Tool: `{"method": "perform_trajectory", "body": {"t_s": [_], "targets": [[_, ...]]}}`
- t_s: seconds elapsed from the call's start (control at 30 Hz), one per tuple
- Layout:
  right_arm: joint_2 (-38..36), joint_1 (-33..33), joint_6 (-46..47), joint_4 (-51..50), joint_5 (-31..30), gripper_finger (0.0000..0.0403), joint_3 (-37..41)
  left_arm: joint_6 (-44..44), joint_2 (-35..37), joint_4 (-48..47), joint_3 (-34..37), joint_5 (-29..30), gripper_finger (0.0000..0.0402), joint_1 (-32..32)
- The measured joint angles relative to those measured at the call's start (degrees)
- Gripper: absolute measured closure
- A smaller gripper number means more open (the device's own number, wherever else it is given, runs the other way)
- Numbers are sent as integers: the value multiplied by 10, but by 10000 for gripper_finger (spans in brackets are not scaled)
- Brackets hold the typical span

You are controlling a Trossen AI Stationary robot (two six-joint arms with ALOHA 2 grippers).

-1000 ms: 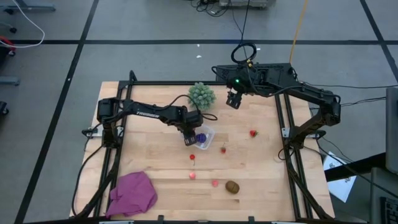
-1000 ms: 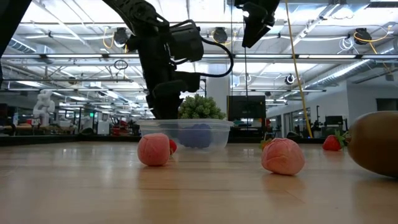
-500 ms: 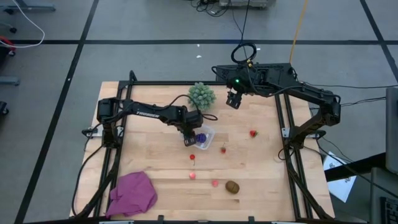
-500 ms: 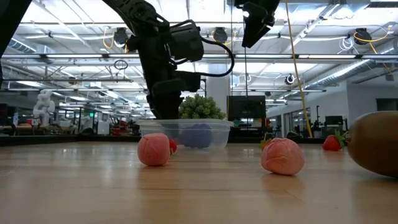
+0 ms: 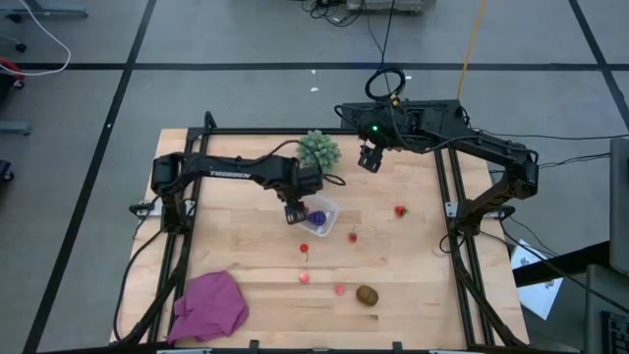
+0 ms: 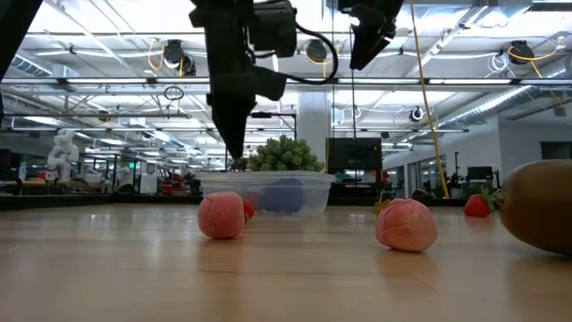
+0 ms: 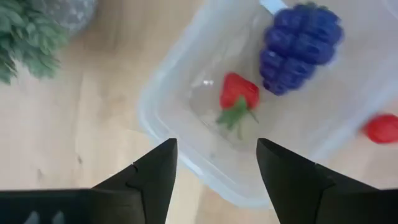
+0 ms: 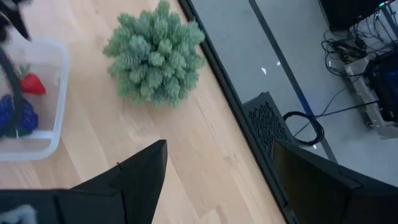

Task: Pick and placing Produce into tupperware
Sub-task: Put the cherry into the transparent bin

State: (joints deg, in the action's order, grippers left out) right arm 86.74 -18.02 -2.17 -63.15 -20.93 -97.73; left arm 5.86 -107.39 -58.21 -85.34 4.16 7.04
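Observation:
The clear tupperware (image 5: 327,218) stands mid-table and holds a purple grape piece (image 7: 301,40) and a red strawberry (image 7: 239,93). My left gripper (image 7: 214,180) hangs open above the tupperware's left rim (image 5: 293,214), touching nothing. Loose produce lies on the wood: a red strawberry (image 5: 400,209), two small red pieces (image 5: 353,236) (image 5: 305,249), two pink pieces (image 5: 305,277) (image 5: 340,289) and a brown oval piece (image 5: 367,295). My right gripper (image 5: 369,160) waits open, high near the far edge.
The pale-green spiky ball (image 5: 318,149) sits just beyond the tupperware toward the far edge. A magenta cloth (image 5: 211,305) lies at the near left corner. The black frame rails (image 5: 447,197) run along the table's sides. Bare wood lies right of the tupperware.
My left gripper has risen straight up from the tupperware's left rim and shifted slightly toward the table's left. The tupperware and the loose pieces have stayed where they were.

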Motion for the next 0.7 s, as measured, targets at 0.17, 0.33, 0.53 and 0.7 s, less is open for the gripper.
{"method": "perform_trajectory", "body": {"t_s": [0.17, 0.33, 0.53, 0.7], "targets": [[0, -2, -2, -37, -1, 121, 0, 32, 9, -40, -6, -14, 174, -51], [0, -15, -4, -52, -2, 121, 0, 97, 7, -70, -5, -12, 172, -113], [0, -34, -3, -57, -2, 121, 0, 156, 7, -9, -5, -11, 172, -196], [0, -38, 17, -57, -2, 121, 0, 168, 7, 58, -5, -5, 172, -248]]}}
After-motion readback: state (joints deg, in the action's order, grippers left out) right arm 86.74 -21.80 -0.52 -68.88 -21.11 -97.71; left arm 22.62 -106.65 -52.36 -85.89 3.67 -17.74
